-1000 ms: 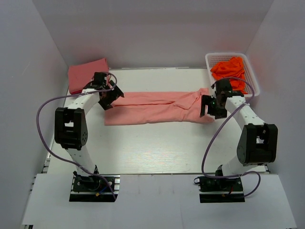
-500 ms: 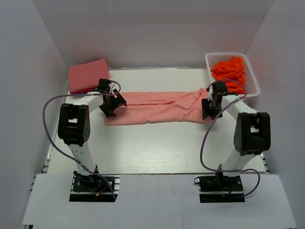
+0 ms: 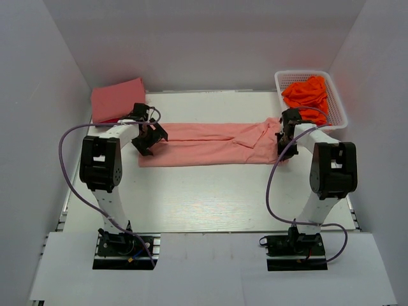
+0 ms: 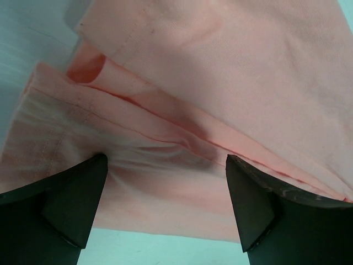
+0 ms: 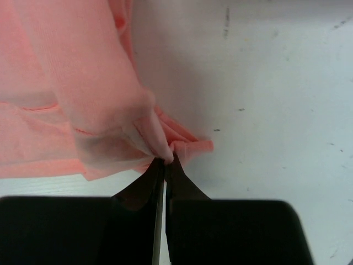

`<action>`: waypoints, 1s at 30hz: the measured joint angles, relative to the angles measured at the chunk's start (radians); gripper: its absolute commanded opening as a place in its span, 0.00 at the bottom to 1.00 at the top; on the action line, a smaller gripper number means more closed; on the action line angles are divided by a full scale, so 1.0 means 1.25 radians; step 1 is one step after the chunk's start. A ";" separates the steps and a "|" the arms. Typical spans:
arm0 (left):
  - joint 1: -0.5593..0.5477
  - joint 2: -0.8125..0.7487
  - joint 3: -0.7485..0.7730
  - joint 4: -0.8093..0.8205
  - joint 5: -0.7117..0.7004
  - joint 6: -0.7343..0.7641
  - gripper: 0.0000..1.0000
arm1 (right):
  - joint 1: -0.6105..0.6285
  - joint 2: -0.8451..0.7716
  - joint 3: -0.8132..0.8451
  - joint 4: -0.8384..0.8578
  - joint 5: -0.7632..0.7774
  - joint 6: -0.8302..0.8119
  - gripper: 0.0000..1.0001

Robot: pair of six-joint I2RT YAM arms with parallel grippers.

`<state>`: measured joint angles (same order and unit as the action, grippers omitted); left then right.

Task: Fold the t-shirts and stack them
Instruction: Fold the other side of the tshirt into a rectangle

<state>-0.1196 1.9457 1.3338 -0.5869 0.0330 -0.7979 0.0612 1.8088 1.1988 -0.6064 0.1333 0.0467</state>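
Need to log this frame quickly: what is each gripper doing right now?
Left gripper: open, jaws spread over the left end of the salmon t-shirt.
Right gripper: closed, pinching a bunched edge of the same t-shirt.

Left arm, right arm: white links, black joint housings, purple looping cables, black wedge-shaped end effector fingers.

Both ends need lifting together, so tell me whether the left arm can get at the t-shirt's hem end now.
Probably yes: the left gripper stands open over the salmon t-shirt, its layered hem between the fingers, nothing blocking.
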 measured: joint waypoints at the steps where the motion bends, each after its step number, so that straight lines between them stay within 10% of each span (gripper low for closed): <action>1: 0.000 0.002 0.003 -0.004 -0.007 -0.002 1.00 | -0.002 -0.003 0.000 -0.004 0.007 0.003 0.00; 13: 0.003 0.002 0.002 -0.011 -0.029 -0.018 1.00 | -0.018 -0.068 -0.031 -0.030 0.035 0.005 0.01; 19: 0.004 -0.007 -0.009 -0.004 -0.042 -0.018 1.00 | -0.023 -0.064 -0.063 -0.038 0.096 0.044 0.40; 27: 0.009 -0.020 -0.025 0.003 -0.059 -0.018 1.00 | -0.070 -0.113 -0.063 -0.045 0.166 0.103 0.33; 30: 0.009 -0.023 -0.031 0.011 -0.059 -0.018 1.00 | -0.070 -0.187 -0.073 -0.051 0.162 0.106 0.45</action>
<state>-0.1085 1.9167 1.2957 -0.5735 -0.0406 -0.8204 -0.0261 1.5745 1.1076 -0.6701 0.3355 0.1791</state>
